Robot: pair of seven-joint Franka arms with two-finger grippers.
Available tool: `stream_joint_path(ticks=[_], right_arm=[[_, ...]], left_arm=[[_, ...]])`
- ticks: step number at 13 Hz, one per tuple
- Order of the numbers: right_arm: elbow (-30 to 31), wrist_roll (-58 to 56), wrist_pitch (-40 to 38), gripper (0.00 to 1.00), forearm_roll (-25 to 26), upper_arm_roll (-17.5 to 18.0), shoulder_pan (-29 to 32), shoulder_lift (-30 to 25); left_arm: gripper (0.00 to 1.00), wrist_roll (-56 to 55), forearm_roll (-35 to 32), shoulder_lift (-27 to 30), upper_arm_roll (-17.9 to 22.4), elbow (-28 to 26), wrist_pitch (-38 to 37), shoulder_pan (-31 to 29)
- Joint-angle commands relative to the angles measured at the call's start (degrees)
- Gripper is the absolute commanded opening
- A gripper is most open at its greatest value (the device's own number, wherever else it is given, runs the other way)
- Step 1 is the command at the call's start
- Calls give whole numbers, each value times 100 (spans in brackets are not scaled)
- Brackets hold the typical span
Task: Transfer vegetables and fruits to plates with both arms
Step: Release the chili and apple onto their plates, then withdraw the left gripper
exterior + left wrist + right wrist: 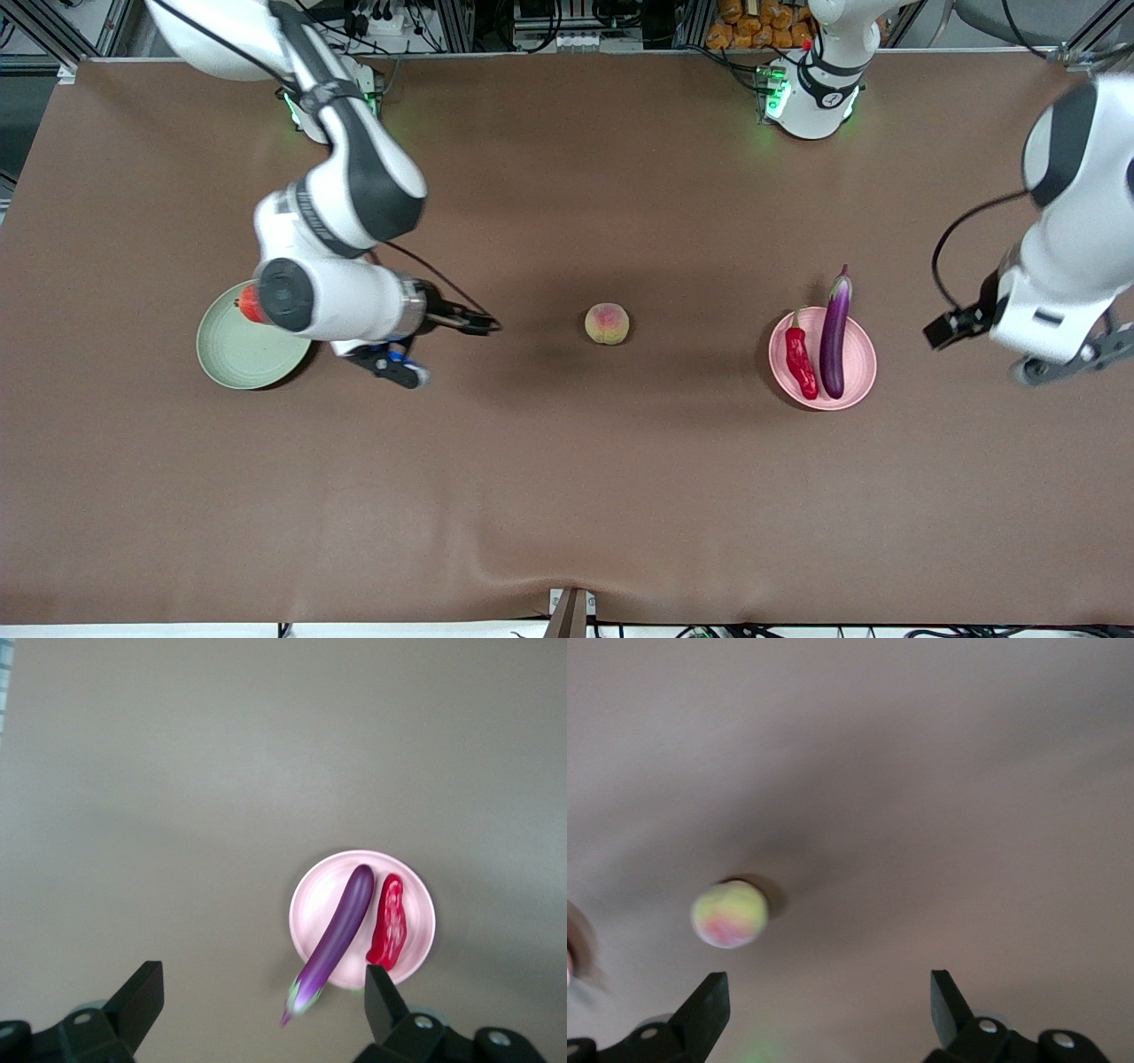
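The purple eggplant and the red chili lie side by side on the pink plate; the eggplant's stem end juts over the rim. My left gripper hangs open and empty over bare table at the left arm's end, beside that plate. In the left wrist view its fingers frame the eggplant, chili and plate from a distance. The peach sits mid-table. The red fruit rests on the green plate, partly hidden by the right arm. My right gripper is open and empty between green plate and peach.
Brown mat covers the whole table. The arm bases glow green along the edge farthest from the front camera, with cables and clutter past them. Wide bare mat lies nearer the front camera.
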State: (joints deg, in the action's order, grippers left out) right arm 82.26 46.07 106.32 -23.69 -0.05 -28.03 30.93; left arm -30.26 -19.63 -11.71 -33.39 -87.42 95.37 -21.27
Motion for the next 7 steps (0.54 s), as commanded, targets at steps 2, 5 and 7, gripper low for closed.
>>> stream_joint_path(ticks=[2,5,7], right_arm=[[-815,1384,958,100,-128,-83,-798,940],[-1045,1510,1216,100,-84,-101,-1274,1240],[-1063,1510,1496,100,-5,-135,-1608,1503]], left_arm=[[100,100,608,528,-62,102,-283,-53],[100,274,714,626,-10,120,-248,-53],[100,713,1256,897,733,33,-273,305]])
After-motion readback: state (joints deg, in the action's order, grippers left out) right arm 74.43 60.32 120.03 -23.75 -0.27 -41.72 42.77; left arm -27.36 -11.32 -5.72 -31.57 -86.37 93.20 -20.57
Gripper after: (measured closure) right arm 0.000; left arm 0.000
